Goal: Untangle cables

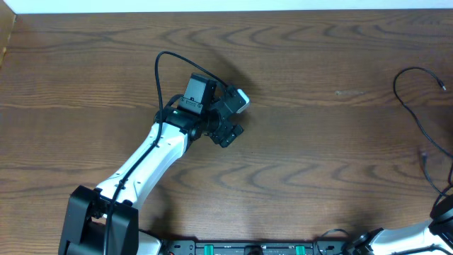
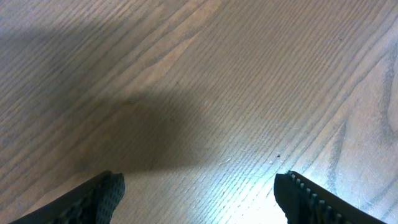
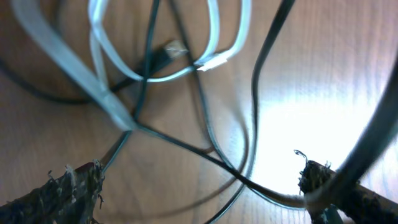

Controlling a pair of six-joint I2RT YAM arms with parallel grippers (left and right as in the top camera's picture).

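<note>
**Ana:** At the right edge of the table (image 1: 297, 163), what shows from overhead?

**Ben:** One thin black cable (image 1: 410, 117) loops there and runs out of view. It lies near the right arm (image 1: 425, 230), which shows only in the bottom corner.

**Ana:** And from close up?

**Ben:** The right wrist camera looks down on the cables (image 3: 144, 78), which lie tangled on the wood. A flat white cable (image 3: 109, 102) bends into loops across the top of the view. Several black strands (image 3: 254, 112) cross it, though the blur hides which passes over and which under. A small plug end (image 3: 174, 48) sits beside the white loop, close to the crossing.

**Ana:** Is the right gripper (image 3: 199, 180) pinching any of them?

**Ben:** No. Its fingers stand wide apart at the bottom corners of the view. One black strand runs along the wood between them, toward the right-hand finger (image 3: 314, 180). I cannot tell whether it touches that finger. A thick, blurred dark band (image 3: 373, 124) crosses in front of that side, and I cannot tell what it is.

**Ana:** And the left side?

**Ben:** The left arm (image 1: 152, 156) reaches over the middle-left of the table, well apart from the cables. The left gripper (image 2: 199, 183) is spread wide too, over bare wood grain and a broad shadow.
</note>
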